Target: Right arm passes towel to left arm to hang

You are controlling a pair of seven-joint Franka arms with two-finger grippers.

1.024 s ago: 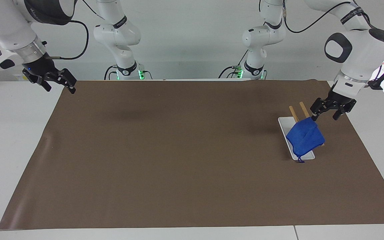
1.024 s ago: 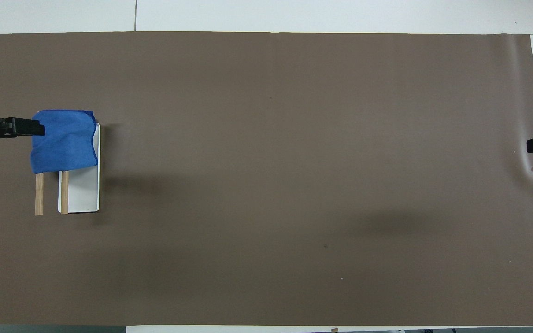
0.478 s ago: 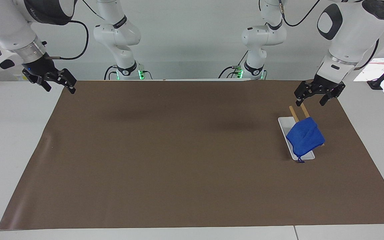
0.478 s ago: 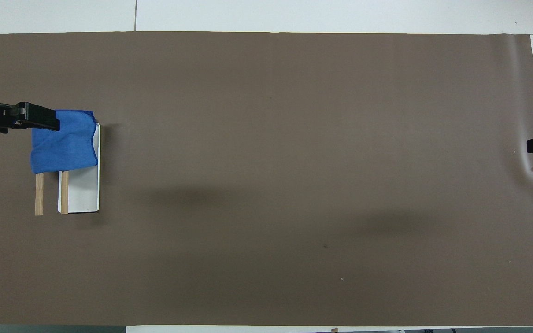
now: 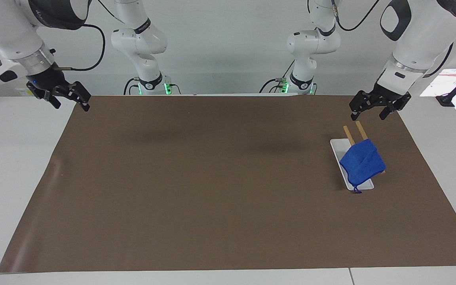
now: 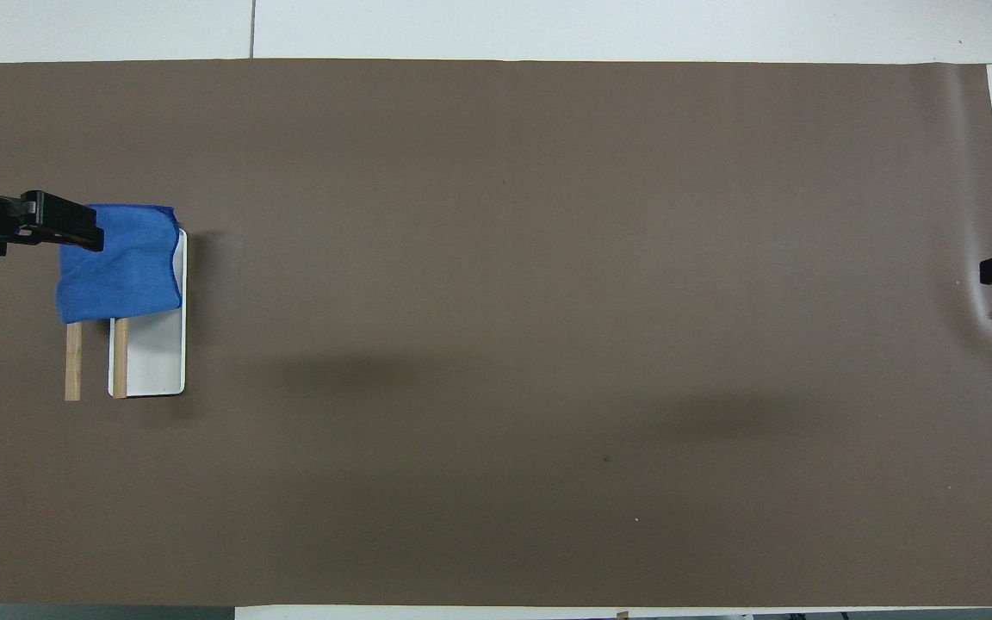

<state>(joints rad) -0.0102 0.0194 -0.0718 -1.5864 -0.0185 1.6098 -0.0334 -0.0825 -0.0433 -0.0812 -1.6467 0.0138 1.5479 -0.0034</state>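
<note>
The bright blue towel (image 5: 360, 163) hangs draped over two wooden bars (image 5: 360, 130) of a small rack with a white base (image 5: 338, 147), at the left arm's end of the table. Its cord loop hangs at the low corner. It also shows in the overhead view (image 6: 121, 263). My left gripper (image 5: 368, 113) is open and empty, raised in the air high over the towel's edge, apart from the towel. In the overhead view the left gripper (image 6: 87, 231) overlaps the towel's edge. My right gripper (image 5: 71, 103) is open and empty and waits over the right arm's end of the mat.
A brown mat (image 5: 212, 178) covers most of the white table (image 5: 14, 158). The rack's white base (image 6: 156, 362) and bars (image 6: 120, 357) stand on the mat. Papers and a black stand lie off the mat at the left arm's end.
My left gripper has risen from beside the towel and moved in toward the middle of the table. The towel stays on the bars. The right arm has not moved.
</note>
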